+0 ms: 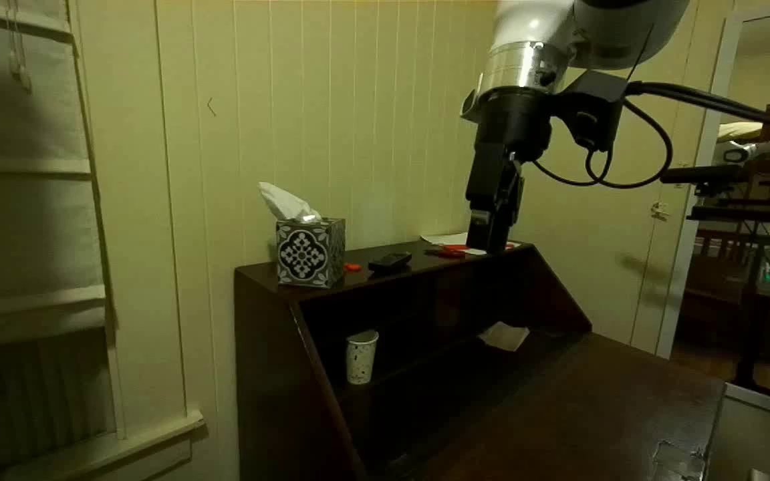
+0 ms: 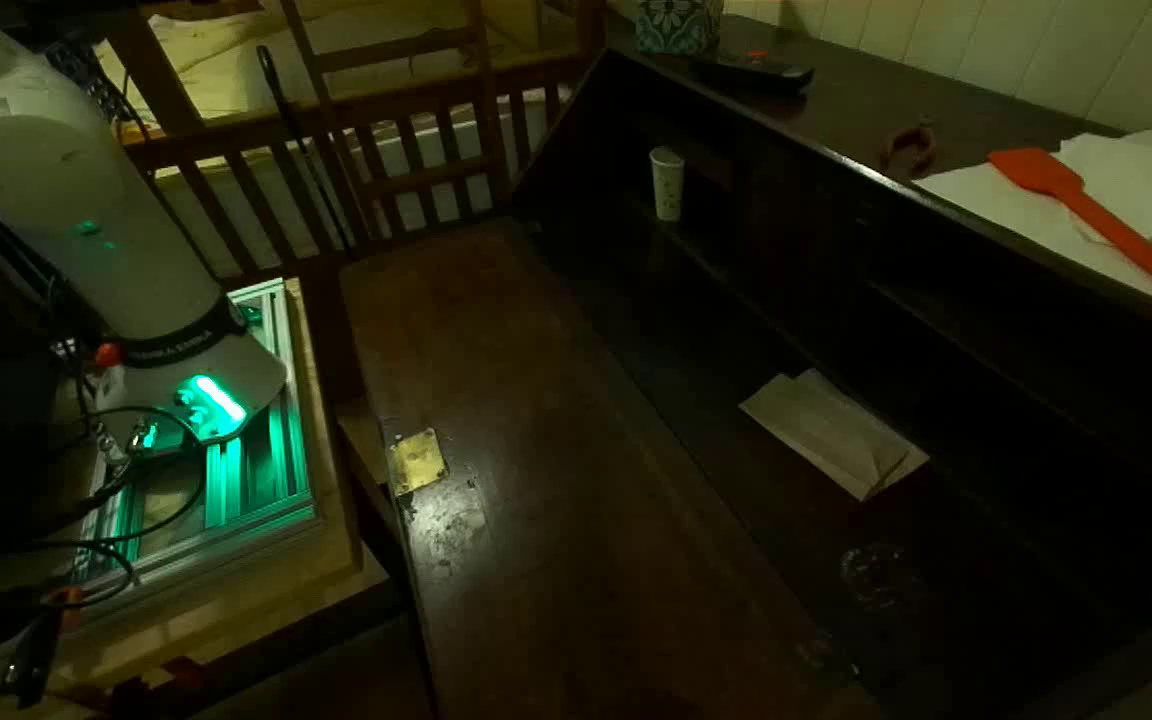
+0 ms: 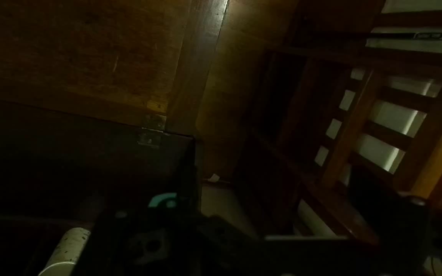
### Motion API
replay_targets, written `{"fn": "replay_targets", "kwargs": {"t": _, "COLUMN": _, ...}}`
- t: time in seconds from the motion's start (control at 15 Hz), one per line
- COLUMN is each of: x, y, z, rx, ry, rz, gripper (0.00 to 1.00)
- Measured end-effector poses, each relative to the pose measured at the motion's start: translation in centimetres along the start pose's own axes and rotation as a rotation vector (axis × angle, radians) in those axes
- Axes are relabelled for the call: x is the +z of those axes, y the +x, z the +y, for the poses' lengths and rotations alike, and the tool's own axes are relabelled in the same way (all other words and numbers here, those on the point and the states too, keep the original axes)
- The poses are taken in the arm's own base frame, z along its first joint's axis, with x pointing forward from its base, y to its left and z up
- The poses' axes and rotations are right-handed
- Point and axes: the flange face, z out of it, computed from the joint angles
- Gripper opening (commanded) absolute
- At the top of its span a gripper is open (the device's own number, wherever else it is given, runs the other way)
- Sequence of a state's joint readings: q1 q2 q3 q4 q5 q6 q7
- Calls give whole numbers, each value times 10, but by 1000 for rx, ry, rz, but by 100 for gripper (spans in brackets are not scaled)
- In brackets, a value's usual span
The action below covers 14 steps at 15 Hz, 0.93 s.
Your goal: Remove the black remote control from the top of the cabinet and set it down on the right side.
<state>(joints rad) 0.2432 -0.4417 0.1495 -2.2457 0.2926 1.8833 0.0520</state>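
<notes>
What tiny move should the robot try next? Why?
Probably ease the black two-fingered gripper toward the elongated black remote control atop the slope-sided brown wooden cabinet, since the gripper hangs apart, right of the remote in an exterior view.

Pale panelled wall (image 1: 371,127) beside a shaded window (image 1: 24,234), dim light.

Room in a home, slatted wooden bed (image 2: 394,48), dark cabinet (image 1: 579,401), window shade (image 1: 21,230)
</notes>
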Motion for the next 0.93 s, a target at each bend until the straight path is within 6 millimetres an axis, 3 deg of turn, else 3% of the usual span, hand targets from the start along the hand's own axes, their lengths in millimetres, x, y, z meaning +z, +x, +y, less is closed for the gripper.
{"fn": "replay_targets", "kwargs": {"t": 0.73, "x": 0, "y": 0, "z": 2, "rx": 2, "ry": -4, "rz": 2, "gripper": 100}}
{"fn": "replay_targets", "kwargs": {"t": 0.8, "x": -3, "y": 3, "z": 7, "rx": 14, "ry": -8, "rz": 19, "gripper": 100}}
{"fn": "replay_targets", "kwargs": {"t": 0.93, "x": -19, "y": 9, "z": 40, "rx": 79, "ry": -11, "rz": 90, "gripper": 100}}
